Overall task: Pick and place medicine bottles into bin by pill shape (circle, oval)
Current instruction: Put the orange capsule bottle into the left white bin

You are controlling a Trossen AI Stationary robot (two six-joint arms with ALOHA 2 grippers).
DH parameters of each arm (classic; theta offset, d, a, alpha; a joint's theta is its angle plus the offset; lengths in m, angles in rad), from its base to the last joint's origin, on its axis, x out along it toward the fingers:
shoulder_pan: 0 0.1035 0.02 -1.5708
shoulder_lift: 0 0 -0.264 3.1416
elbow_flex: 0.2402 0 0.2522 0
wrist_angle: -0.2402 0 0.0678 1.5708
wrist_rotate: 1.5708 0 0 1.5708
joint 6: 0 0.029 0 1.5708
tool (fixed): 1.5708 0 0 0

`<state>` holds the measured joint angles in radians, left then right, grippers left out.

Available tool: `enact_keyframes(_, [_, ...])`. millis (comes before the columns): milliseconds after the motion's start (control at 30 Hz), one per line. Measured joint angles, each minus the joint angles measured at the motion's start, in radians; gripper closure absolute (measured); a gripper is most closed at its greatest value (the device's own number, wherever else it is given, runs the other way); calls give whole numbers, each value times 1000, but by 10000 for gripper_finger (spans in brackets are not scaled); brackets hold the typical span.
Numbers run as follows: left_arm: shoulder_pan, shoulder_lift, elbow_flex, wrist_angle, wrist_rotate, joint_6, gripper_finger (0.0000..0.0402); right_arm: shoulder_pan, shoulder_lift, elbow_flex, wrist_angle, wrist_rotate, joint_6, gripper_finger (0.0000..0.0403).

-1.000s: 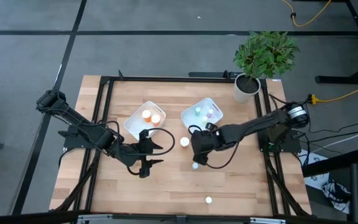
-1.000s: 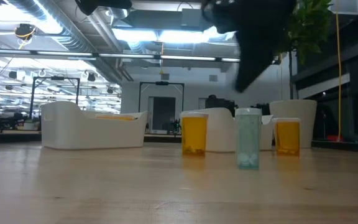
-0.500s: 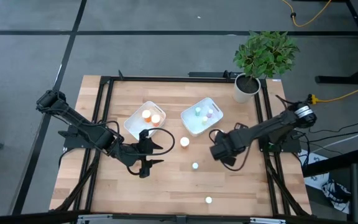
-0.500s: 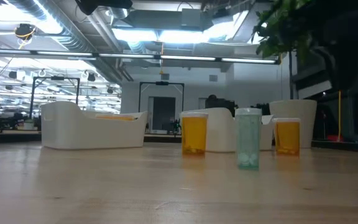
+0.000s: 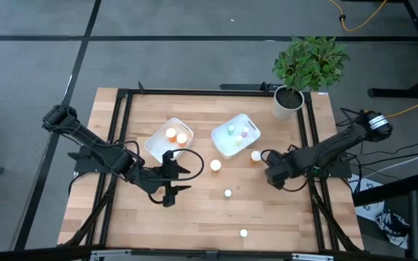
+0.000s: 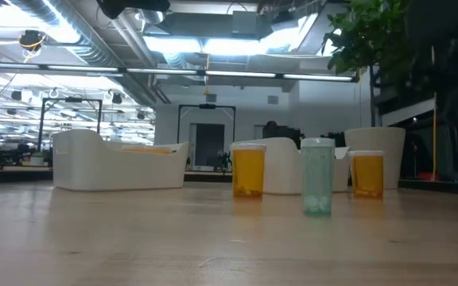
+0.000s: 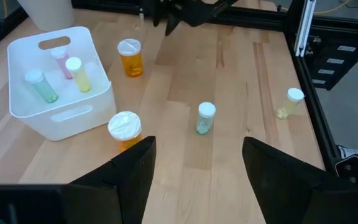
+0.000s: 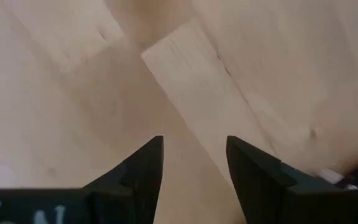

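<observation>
1. Judged step: between picks. The right gripper hangs low over bare wood at the table's right side, jaws narrowly apart, empty; the left gripper waits mid-table, jaws wide, empty
2. Loose small pale-capped medicine bottles: orange ones, a pale green one, one near the front edge
3. Next move: reach the nearest bottle, then the matching white plastic bin or
4. A potted green plant stands far right, well apart from any reach

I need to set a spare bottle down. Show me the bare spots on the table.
Bare wood lies between the left gripper and the white-capped bottle near the front edge, and along the left rail. Crowded: around the two white plastic bins and loose orange bottles.
</observation>
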<state>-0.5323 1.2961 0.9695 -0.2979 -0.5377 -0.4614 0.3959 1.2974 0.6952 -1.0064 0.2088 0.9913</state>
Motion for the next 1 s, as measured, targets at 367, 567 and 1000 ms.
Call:
enact_keyframes(367, [22, 0, 0, 0, -2, 1, 168, -48, -56, -165, 205, 82, 50, 226])
enact_keyframes(567, [30, 0, 0, 0, -1, 1, 168, -56, -56, -165, 204, 262, 155, 226])
enact_keyframes(1000, [30, 0, 0, 0, -1, 1, 168, -56, -56, -165, 323, 441, 134, 226])
